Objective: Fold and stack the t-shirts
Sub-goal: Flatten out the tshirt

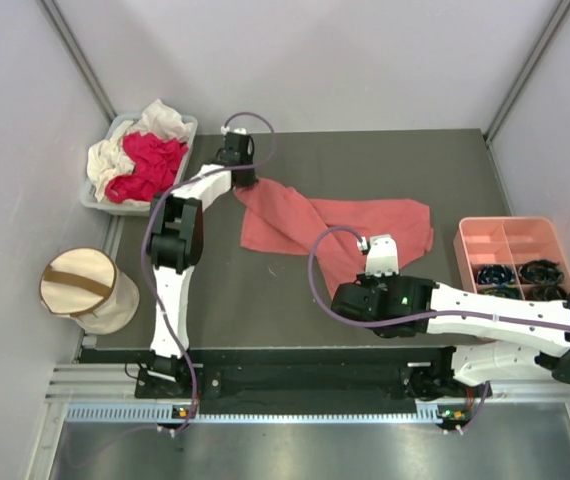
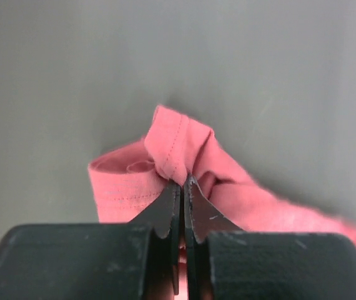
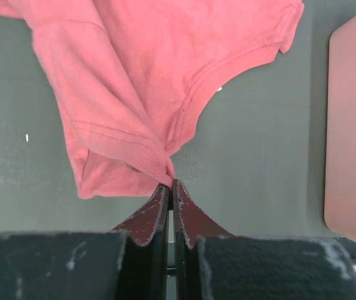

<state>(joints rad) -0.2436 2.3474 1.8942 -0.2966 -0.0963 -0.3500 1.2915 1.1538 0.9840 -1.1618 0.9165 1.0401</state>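
No legible txt, labels or nos. anywhere.

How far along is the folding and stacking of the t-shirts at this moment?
Done: nothing is folded or stacked yet. In hand: the salmon-pink shirt lies rumpled on the table, the left gripper shut on one edge and the right gripper shut on another. Left: folding it, then the magenta-red shirt and cream-white shirt, both crumpled in the grey bin.

The right arm (image 1: 465, 305) hides part of the salmon-pink shirt (image 1: 295, 225), and the dark things (image 1: 540, 272) in the tray (image 1: 481, 241) are too small to name.
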